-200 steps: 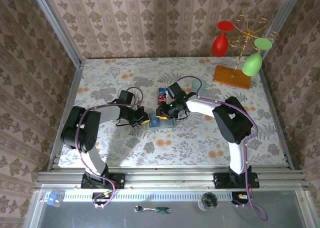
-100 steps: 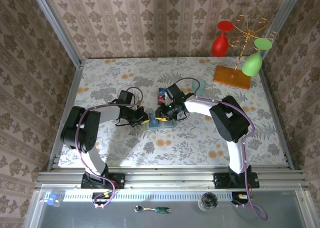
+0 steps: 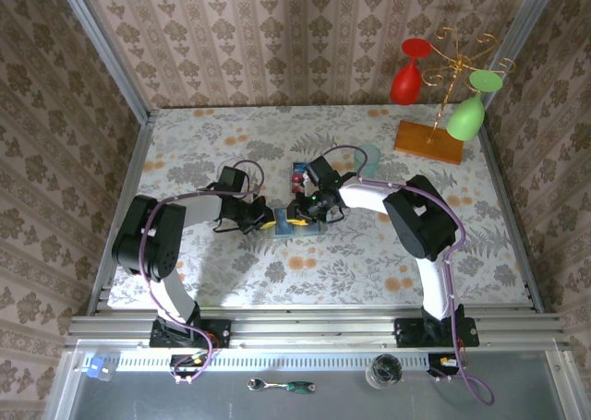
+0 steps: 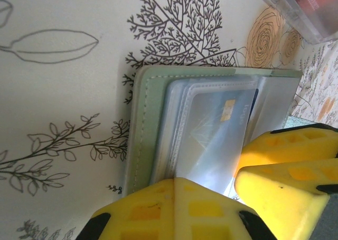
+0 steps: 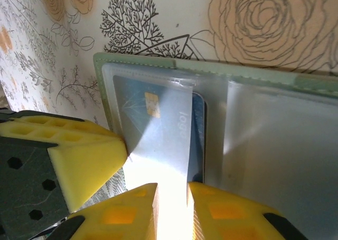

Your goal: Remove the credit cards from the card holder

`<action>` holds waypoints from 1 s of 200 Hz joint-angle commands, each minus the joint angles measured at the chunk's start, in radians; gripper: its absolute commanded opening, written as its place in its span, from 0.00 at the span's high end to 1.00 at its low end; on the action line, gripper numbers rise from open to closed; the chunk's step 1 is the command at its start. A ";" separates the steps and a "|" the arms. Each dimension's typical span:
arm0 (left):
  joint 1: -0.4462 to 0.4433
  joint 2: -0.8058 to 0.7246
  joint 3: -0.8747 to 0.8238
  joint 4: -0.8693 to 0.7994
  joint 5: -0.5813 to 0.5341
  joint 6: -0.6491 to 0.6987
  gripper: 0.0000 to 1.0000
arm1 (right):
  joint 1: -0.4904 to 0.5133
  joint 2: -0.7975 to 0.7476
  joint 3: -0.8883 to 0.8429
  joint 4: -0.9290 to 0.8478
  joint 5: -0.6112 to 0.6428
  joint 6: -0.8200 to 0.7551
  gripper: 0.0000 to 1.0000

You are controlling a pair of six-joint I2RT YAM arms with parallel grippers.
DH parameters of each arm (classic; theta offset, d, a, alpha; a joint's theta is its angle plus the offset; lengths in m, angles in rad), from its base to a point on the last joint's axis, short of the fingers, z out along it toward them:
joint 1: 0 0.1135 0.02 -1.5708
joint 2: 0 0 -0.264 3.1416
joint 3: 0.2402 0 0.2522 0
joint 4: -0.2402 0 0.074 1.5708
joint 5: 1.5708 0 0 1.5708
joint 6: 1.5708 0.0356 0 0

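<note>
The card holder (image 4: 140, 124) lies open and flat on the flowered counter (image 3: 231, 143), near its middle, between the two hands. A blue card (image 5: 158, 129) with a gold chip sits in one of its clear sleeves, and its near edge sticks out of the sleeve. Just beyond the holder stands a clear box (image 4: 306, 10) with something red inside.

The right hand (image 5: 172, 208) reaches in low from the right. Its yellow fingers are nearly together, not yet pinching the card's protruding edge. The left hand (image 4: 174, 198) comes in from the opposite side, fully closed. Its joined fingertips press on the holder's end, grasping nothing.
</note>
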 commanded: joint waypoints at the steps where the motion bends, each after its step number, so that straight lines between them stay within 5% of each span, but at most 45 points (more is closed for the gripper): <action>1: 0.005 0.023 -0.001 -0.037 -0.029 0.025 1.00 | 0.008 0.028 0.030 0.012 -0.048 0.011 0.79; 61: 0.003 0.021 -0.001 -0.038 -0.028 0.026 1.00 | 0.008 0.053 0.040 0.009 -0.074 0.007 0.84; 124: 0.003 0.016 0.002 -0.044 -0.030 0.027 1.00 | 0.010 0.026 0.073 -0.177 0.082 -0.049 0.82; 200: 0.004 0.004 0.019 -0.062 -0.032 0.029 1.00 | 0.018 -0.008 0.082 -0.179 0.088 -0.064 0.80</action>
